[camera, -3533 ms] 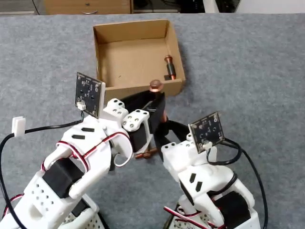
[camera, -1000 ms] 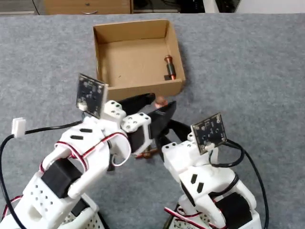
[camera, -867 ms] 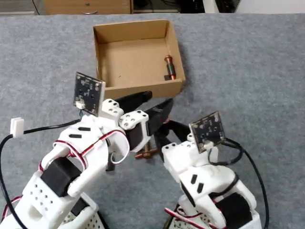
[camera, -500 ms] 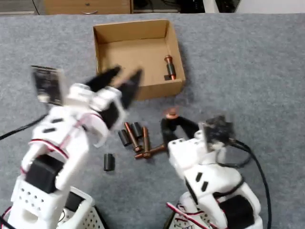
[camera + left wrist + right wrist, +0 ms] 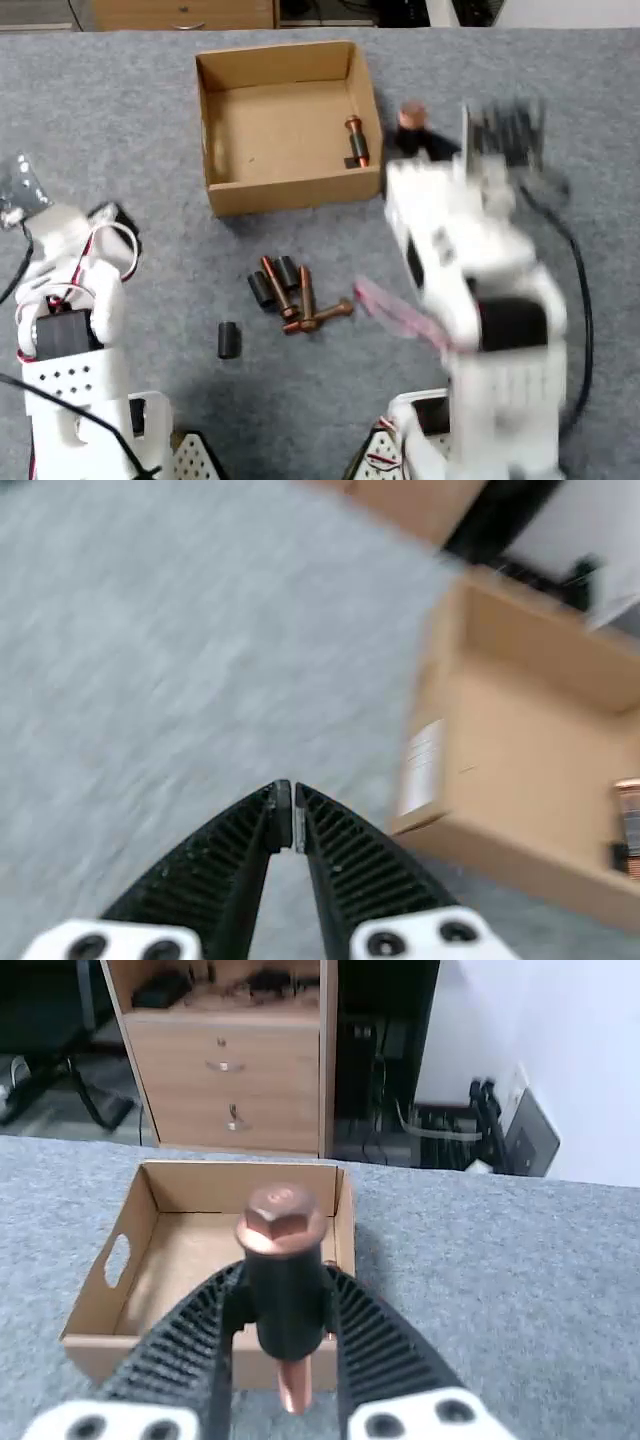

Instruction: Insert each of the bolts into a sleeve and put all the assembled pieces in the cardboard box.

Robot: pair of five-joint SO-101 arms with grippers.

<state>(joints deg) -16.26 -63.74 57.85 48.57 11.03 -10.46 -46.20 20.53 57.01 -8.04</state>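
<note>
Currently you are working the delivery step. Your right gripper point(image 5: 285, 1295) is clamping an assembled piece point(image 5: 284, 1222), a copper bolt seated in a black sleeve. The piece is standing upright, with the hex head on top and the shank tip poking out below. In the high view the piece is hanging just beside the right wall of the cardboard box point(image 5: 290, 190), outside it and not yet over the opening.

One finished piece point(image 5: 355, 142) is already lying inside the box against that same wall.

Your left gripper point(image 5: 292, 810) is moving with its jaws together on nothing, well apart from the box on the left of the table.

Loose bolts point(image 5: 306, 295) and loose sleeves point(image 5: 262, 290) are lying in a cluster on the grey mat in front of the box. One further sleeve point(image 5: 229, 340) is lying a little apart from them.

Judgement: the next move is calling for the right gripper to travel over the rim and lower into the box. Release the piece clear of the one already there. The loose parts are awaiting assembly after that.
</note>
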